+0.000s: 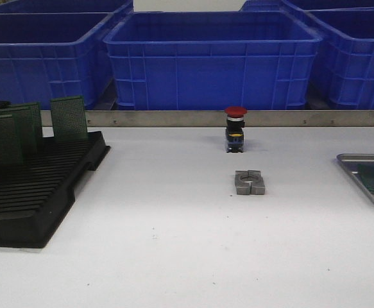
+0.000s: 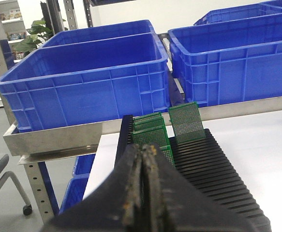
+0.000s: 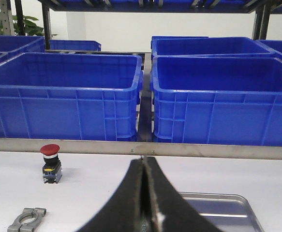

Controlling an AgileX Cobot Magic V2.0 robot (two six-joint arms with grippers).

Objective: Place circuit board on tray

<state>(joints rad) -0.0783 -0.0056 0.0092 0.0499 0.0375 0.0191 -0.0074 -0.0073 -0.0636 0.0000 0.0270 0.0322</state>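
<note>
While the white table [image 1: 174,256] lay under the front camera, a black slotted plastic rack [image 1: 39,192] sat at its far left, with several green perforated circuit boards [image 1: 68,118] standing upright in its rear slots. From the left wrist camera, the left gripper [image 2: 144,151] hung just short of that rack, its dark fingers [image 2: 131,183] pressed together with nothing between them. Behind the table ran a metal rail [image 1: 193,118], and beyond it stood big blue plastic crates [image 1: 212,61]. Near the table's middle, a red-capped push button on a black body [image 1: 235,128] stood upright, and a small grey metal clamp block [image 1: 249,182] lay apart from it, nearer the camera. At the far right edge sat the shallow silver-grey metal tray [image 1: 360,158] with a raised rim, partly cut off by the frame; something dark green showed on its floor, too cropped to identify. The right gripper [image 3: 144,159] hovered over the table near the tray, fingers closed flat against each other and holding nothing.
</note>
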